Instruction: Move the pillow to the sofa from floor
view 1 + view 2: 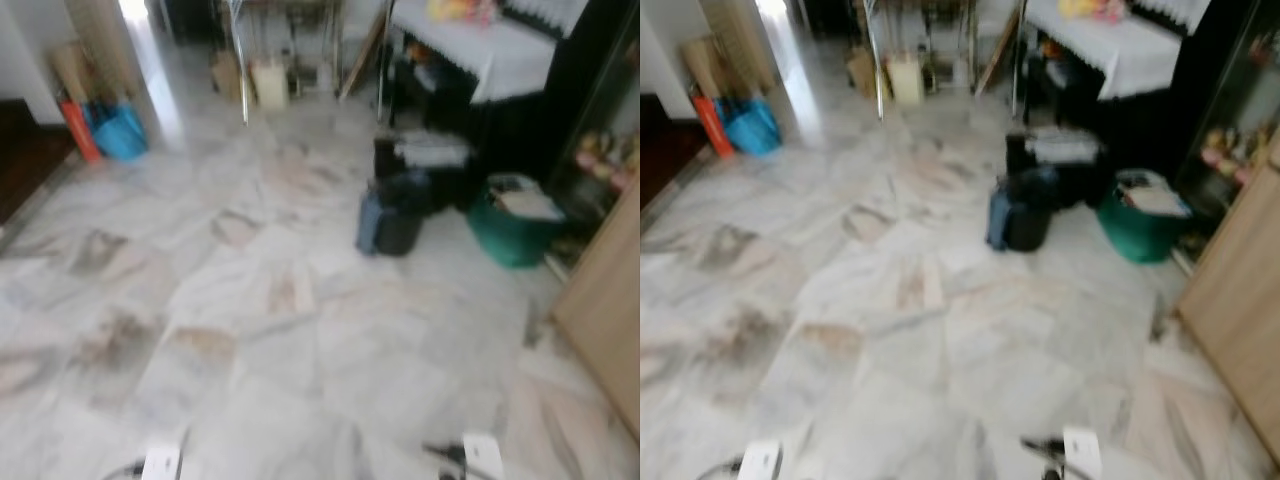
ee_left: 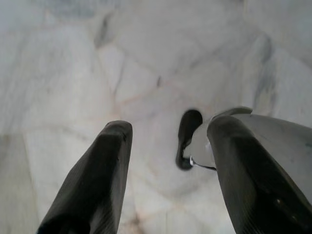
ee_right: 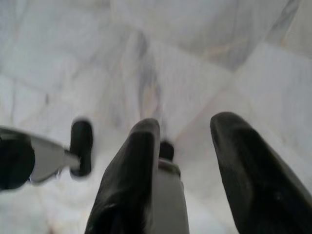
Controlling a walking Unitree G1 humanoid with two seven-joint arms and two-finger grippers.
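We count one green tub (image 1: 512, 238); one dark bag (image 1: 393, 214) beside it on the marble floor (image 1: 250, 330); one blue bag (image 1: 120, 132) and one orange item (image 1: 78, 130) by the wall; one white-clothed table (image 1: 480, 45); one cream container (image 1: 270, 84) (blur hides details); two grippers, left gripper (image 2: 168, 170) and right gripper (image 3: 187, 165), each with two black fingers parted.

Both arms hang low, the left hand (image 2: 168, 170) and right hand (image 3: 187, 165) apparently spread and holding nothing.

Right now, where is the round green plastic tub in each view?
Left eye view: round green plastic tub, far right, mid-height.
Right eye view: tub right of centre.
Left wrist view: marble floor beyond the open left gripper.
Right wrist view: marble floor beyond the open right gripper.
Landmark: dark blue bag left of the tub.
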